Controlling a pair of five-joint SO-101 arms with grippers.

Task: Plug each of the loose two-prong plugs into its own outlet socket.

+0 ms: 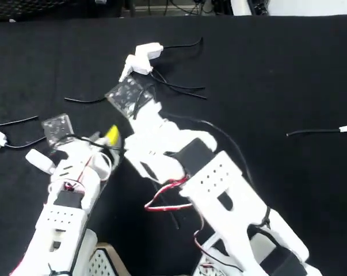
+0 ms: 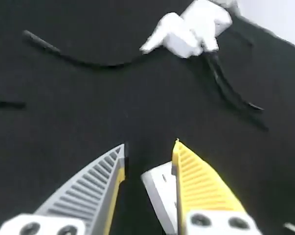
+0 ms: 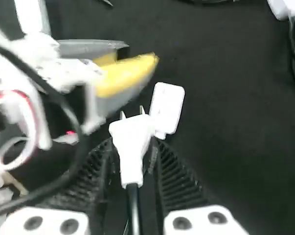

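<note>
Plug looks light and rigid, best held by its body, as the right pincer grips it, socket just ahead.

Black table cover across the whole work area, plain and matte. Thin strip of room past the far edge: dark cables around the middle, white upright object just right of them, pale surface at far right. Near edge, left of centre: small tan patch beside a white perforated piece, can't tell what it is. In the left wrist view, a pale background past the cover's edge.
</note>
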